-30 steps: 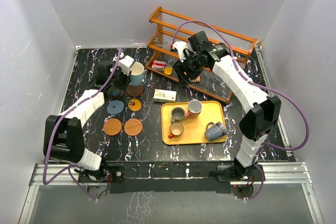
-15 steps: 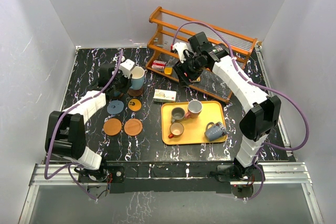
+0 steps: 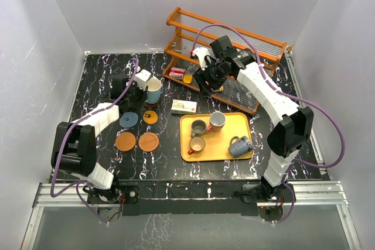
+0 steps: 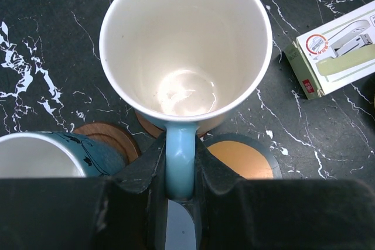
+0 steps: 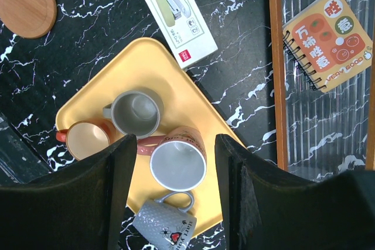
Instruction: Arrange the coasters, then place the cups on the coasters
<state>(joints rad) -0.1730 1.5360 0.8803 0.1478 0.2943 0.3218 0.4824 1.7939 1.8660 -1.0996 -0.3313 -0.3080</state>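
Base here is a black marble-look table (image 3: 170, 165) with white veins. Sitting straight on its left half are two orange-brown coasters (image 3: 125, 141) side by side near the front, a blue-grey coaster (image 3: 129, 120) and a smaller orange coaster (image 3: 150, 117) just behind them, and a dark brown coaster (image 3: 151, 102) further back. Middle-right there's a yellow tray (image 3: 220, 143), a little white-and-green box (image 3: 184, 107) just behind its left corner, and a wooden rack (image 3: 237, 92) across the back right.
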